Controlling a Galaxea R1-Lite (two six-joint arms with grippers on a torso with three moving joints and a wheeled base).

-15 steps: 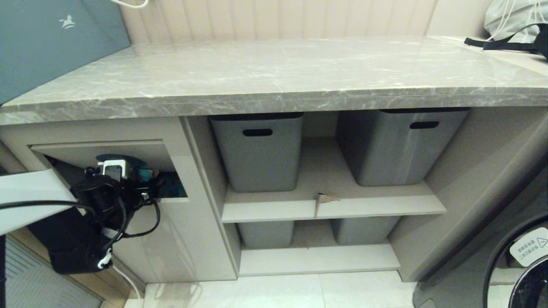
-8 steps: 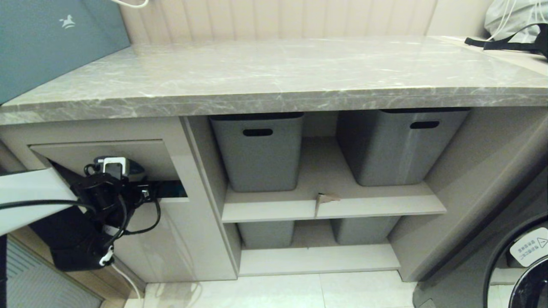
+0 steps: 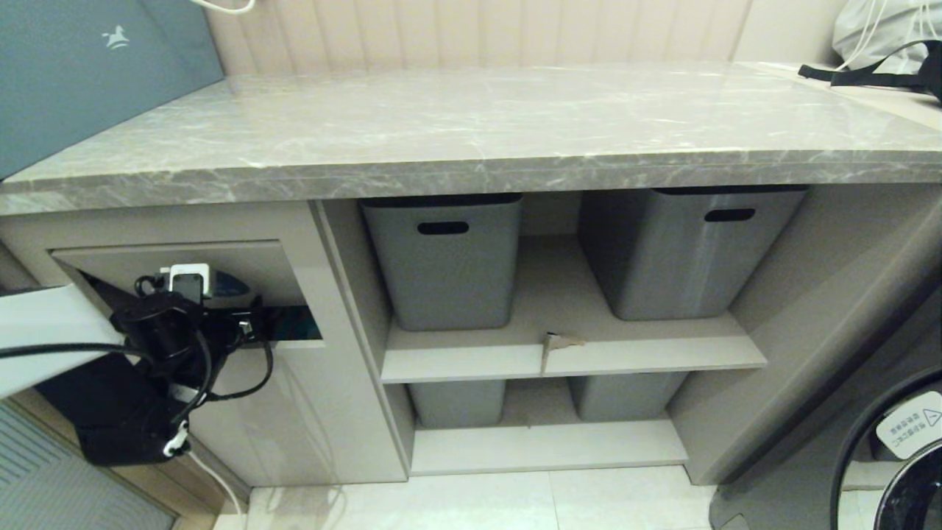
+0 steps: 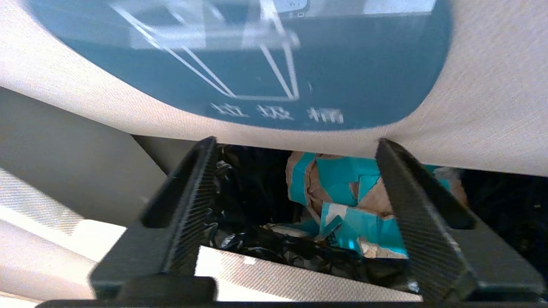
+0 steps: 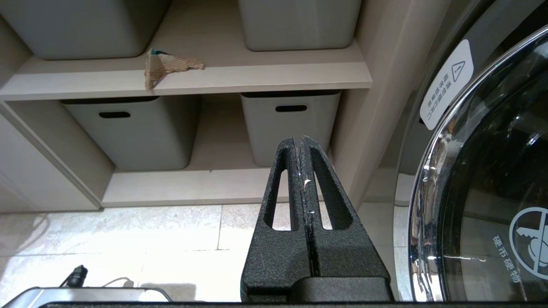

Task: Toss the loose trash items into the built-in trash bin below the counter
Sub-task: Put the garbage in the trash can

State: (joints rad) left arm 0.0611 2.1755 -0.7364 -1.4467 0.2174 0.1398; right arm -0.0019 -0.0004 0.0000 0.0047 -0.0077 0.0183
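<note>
The beige flap of the built-in trash bin point(image 3: 147, 265) sits under the left end of the counter point(image 3: 471, 125), its blue sticker point(image 4: 257, 64) across the top of the left wrist view. My left gripper point(image 3: 250, 324) is at the slot under the flap, open and empty point(image 4: 296, 145). Beyond its fingers, crumpled brown paper with teal patches point(image 4: 346, 196) lies inside the bin on a black liner. A folded tan cardboard piece point(image 3: 558, 342) point(image 5: 165, 66) rests on the front edge of the middle shelf. My right gripper point(image 5: 298, 141) is shut and empty, low above the floor, out of the head view.
Grey tubs point(image 3: 441, 258) point(image 3: 684, 250) stand on the upper shelf, with two more below point(image 5: 128, 128). A washing machine door point(image 5: 483, 171) is close on the right. A teal box point(image 3: 88, 66) and a bag point(image 3: 883, 37) sit at the counter's ends.
My left gripper has risen a little at the bin slot. The flap has swung back down, narrowing the opening. The right arm has not moved.
</note>
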